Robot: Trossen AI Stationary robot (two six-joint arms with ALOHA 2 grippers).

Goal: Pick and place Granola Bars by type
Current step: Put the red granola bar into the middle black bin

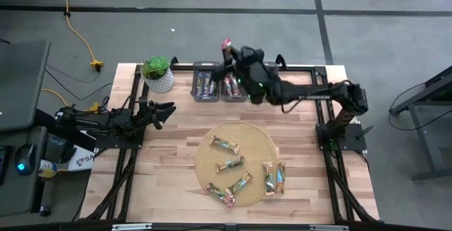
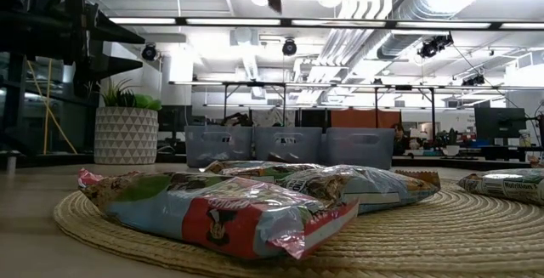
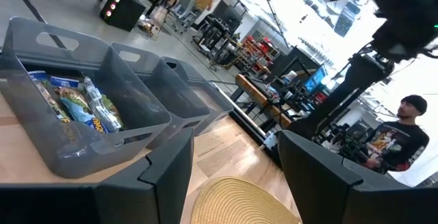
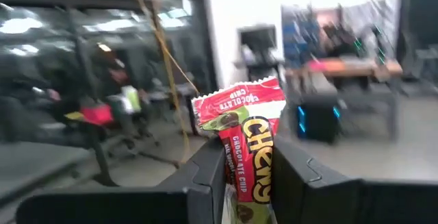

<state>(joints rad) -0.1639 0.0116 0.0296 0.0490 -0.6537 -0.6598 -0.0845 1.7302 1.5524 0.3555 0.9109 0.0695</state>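
My right gripper point(image 1: 227, 53) is raised above the far edge of the table, past the grey bins point(image 1: 207, 85), and is shut on a red-wrapped granola bar point(image 4: 241, 114). Several more granola bars point(image 1: 231, 164) lie flat on the round straw mat point(image 1: 261, 140). Two bins hold sorted bars point(image 3: 79, 107). My left gripper point(image 1: 168, 109) waits open at the table's left side, with nothing between its fingers point(image 3: 168, 176). My right gripper pinches the red bar's lower part point(image 4: 244, 166) between its two fingers point(image 4: 205, 172). The fingers come about level from the table's right and lie across the upright bar. The bar's free end point(image 1: 226, 44) sticks up above the fingertips, and the bar is lifted clear of everything.
A potted plant in a white pot point(image 1: 157, 75) stands left of the bins at the table's far edge. Three bins point(image 2: 287, 144) stand in a row, the rightmost under my right arm in the high view. Bare wood lies between mat and bins.
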